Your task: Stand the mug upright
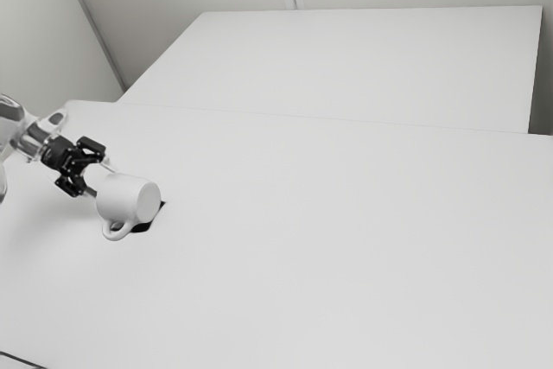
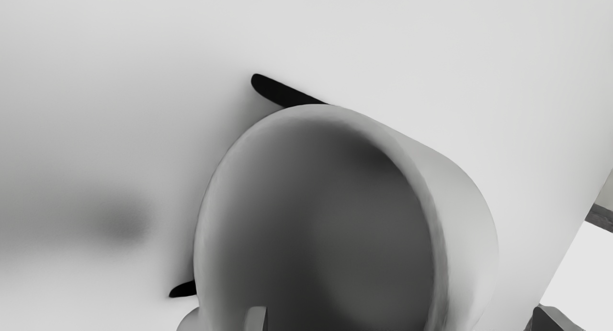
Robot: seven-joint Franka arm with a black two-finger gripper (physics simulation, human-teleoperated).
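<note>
A white mug [image 1: 127, 199] lies tipped on its side, its closed base toward the exterior view's right and its handle low at the near side. At its mouth end stands my gripper [image 1: 103, 181], open. The wrist view looks into the hollow of the mug [image 2: 325, 216]. There the gripper [image 2: 403, 319] has its fingers wide apart: one fingertip [image 2: 256, 319] overlaps the mouth, and the other [image 2: 550, 319] is outside the mug's wall with a gap. Whether the first finger touches the mug, I cannot tell.
A flat black piece [image 1: 143, 225] lies on the white table [image 1: 328, 239], partly hidden beneath the mug. Behind this table is another pale surface [image 1: 363, 62]. A dark cable-like strip [image 1: 22, 359] crosses the near left corner of the exterior view.
</note>
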